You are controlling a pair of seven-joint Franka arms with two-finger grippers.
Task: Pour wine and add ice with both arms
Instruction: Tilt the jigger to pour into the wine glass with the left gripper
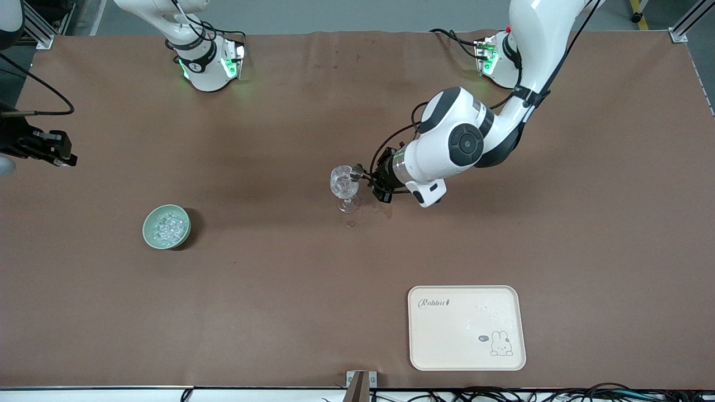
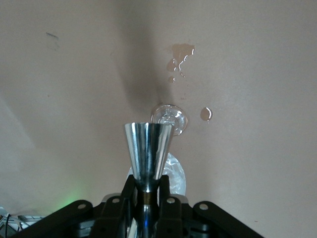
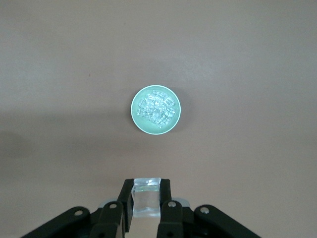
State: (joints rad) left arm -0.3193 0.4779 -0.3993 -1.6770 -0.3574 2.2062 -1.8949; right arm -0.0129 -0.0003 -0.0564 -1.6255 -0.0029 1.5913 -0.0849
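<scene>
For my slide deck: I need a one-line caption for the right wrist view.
Right pincer holds one ice cube, with the green bowl of ice on the brown table.

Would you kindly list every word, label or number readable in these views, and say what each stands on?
"Rabbit": printed in script on the cream tray, at its corner farthest from the front camera, toward the right arm's end.
A small speech-bubble mark beside the tray's rabbit drawing: too small to read.
Nothing else bears text.
</scene>
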